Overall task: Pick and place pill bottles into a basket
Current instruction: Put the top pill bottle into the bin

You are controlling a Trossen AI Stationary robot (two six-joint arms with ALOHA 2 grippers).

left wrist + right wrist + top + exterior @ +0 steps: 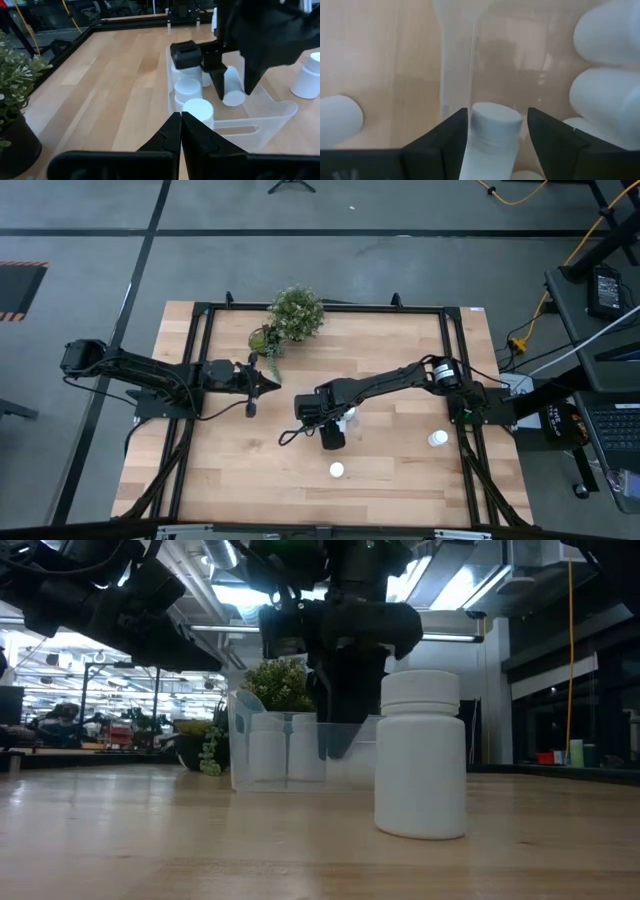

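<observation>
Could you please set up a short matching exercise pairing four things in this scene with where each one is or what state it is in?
Things:
1. right gripper
2. left gripper
3. potted plant
4. basket

States:
a. standing on the table's far side
b. clear, with bottles standing inside
c. jaws shut, empty, beside the basket
d. over the basket, jaws open around a pill bottle

Pairs: 1-d, 2-c, 3-a, 4-b
</observation>
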